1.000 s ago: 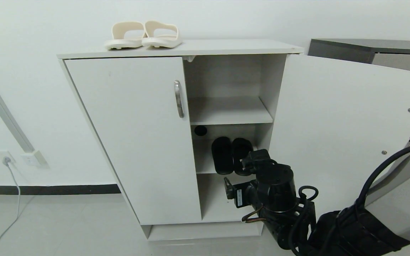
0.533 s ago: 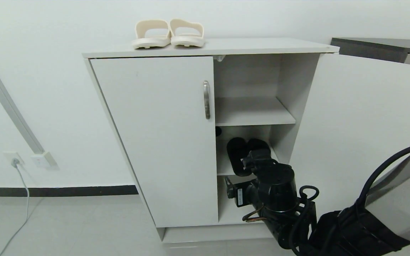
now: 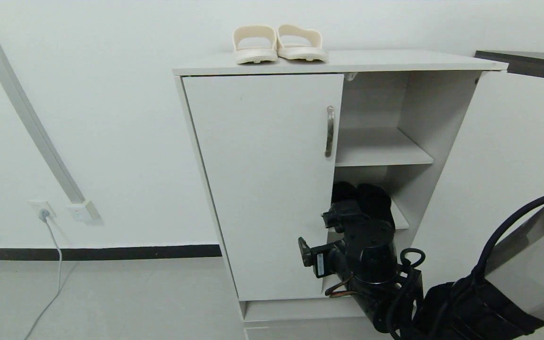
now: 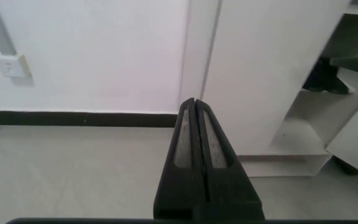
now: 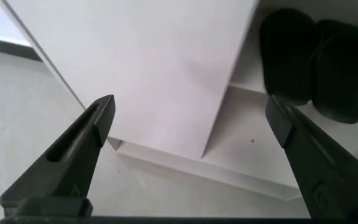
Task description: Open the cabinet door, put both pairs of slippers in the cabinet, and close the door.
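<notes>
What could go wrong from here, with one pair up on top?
1. The beige slippers sit near the front edge of the cabinet top; a clumsy grab could knock them to the floor.
2. The open right hand hangs close to the black slippers on their shelf and might nudge them out.
3. The door stands wide open; turning could bump it.
</notes>
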